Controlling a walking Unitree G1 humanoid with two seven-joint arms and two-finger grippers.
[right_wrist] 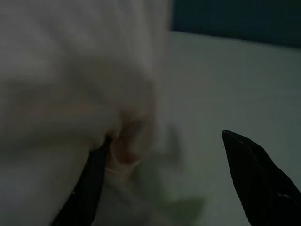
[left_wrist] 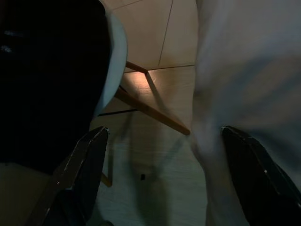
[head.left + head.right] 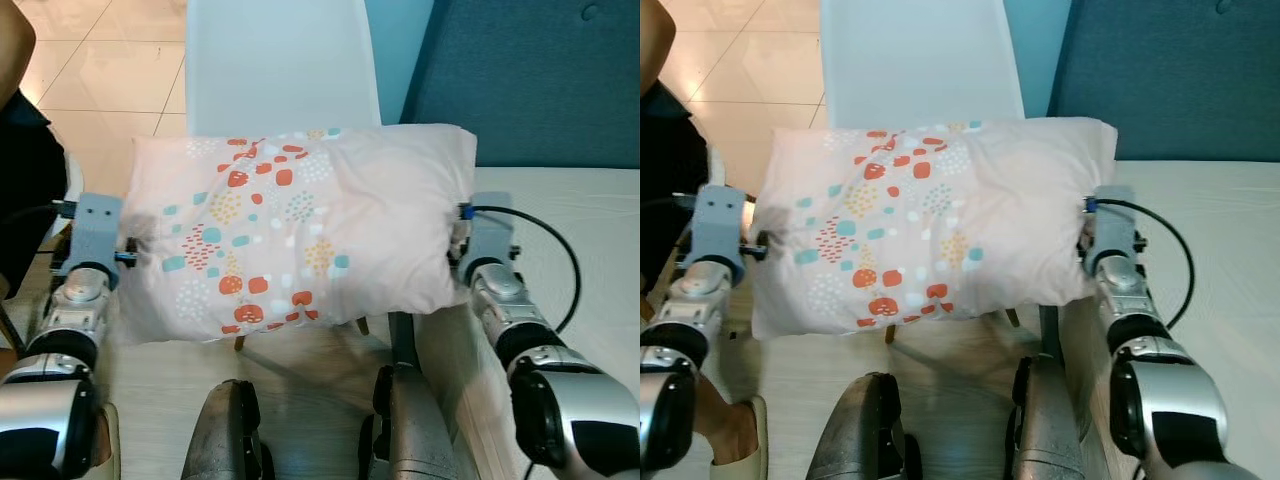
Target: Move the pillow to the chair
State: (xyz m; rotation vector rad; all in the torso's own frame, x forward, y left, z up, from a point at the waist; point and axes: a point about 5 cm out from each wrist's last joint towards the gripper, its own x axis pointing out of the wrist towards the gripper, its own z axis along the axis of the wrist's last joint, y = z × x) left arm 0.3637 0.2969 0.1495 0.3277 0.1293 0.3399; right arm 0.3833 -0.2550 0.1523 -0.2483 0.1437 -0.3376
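A pale pink pillow (image 3: 300,235) with red, teal and yellow dots is held up between my two arms, in front of the white chair (image 3: 283,65). It covers the chair's seat. My left wrist (image 3: 98,235) presses the pillow's left end and my right wrist (image 3: 487,240) its right end. The left gripper (image 2: 164,129) is open, with the pillow (image 2: 244,66) along one finger (image 2: 254,169). The right gripper (image 1: 165,137) is open too, one finger (image 1: 91,183) against the pillow (image 1: 70,70). Nothing lies between either pair of fingers.
A bed with a pale sheet (image 3: 590,230) and a teal headboard (image 3: 540,80) stands on the right. A person in dark clothes (image 3: 20,160) sits at the left on another white seat (image 2: 115,61), a slippered foot (image 3: 735,440) on the floor. Beige tiles (image 3: 100,60) lie beyond.
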